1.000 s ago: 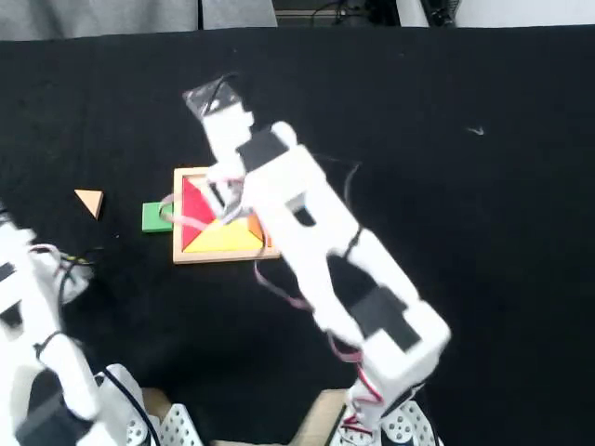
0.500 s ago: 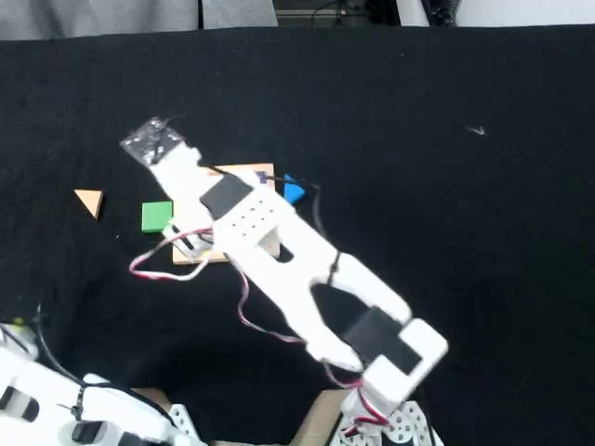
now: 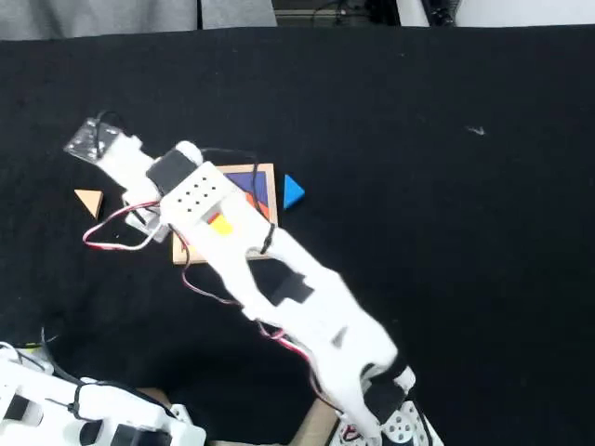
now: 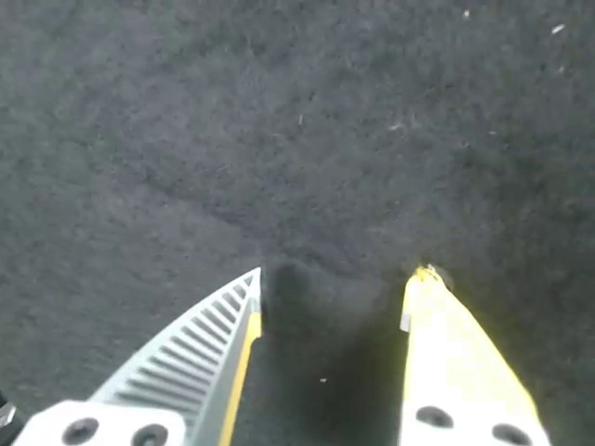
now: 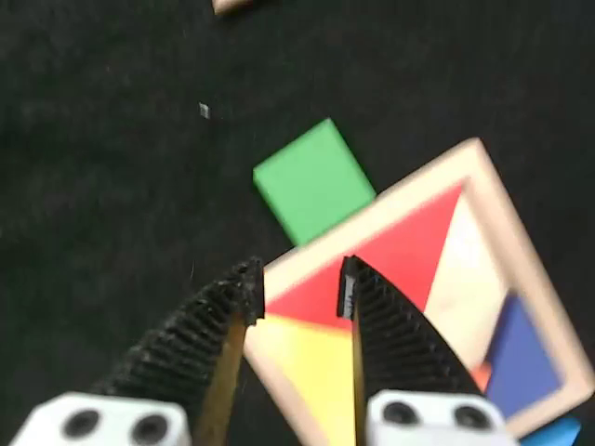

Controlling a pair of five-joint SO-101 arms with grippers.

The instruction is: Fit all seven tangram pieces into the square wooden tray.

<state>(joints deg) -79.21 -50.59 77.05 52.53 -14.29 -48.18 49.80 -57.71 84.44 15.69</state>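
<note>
The square wooden tray [image 5: 487, 182] holds a red triangle [image 5: 395, 251], a yellow piece [image 5: 307, 372] and a dark blue piece [image 5: 521, 358], with bare wood between them. My right gripper [image 5: 297, 283] hangs open and empty over the tray's corner, close to the loose green square [image 5: 313, 178]. From above, the right arm [image 3: 195, 195] lies across the tray [image 3: 270, 172] and covers most of it. A tan triangle [image 3: 89, 200] lies left of the tray and a blue triangle [image 3: 293, 190] right of it. My left gripper [image 4: 339, 279] is open over bare black cloth.
The left arm [image 3: 93, 413] is folded low at the front left corner. Black cloth covers the table, with wide free room to the right and behind the tray. A red and white cable [image 3: 116, 237] loops off the right arm beside the tray.
The right arm has swung left across the tray, uncovering the blue triangle and hiding the green square. The left arm has drawn back toward the front left corner.
</note>
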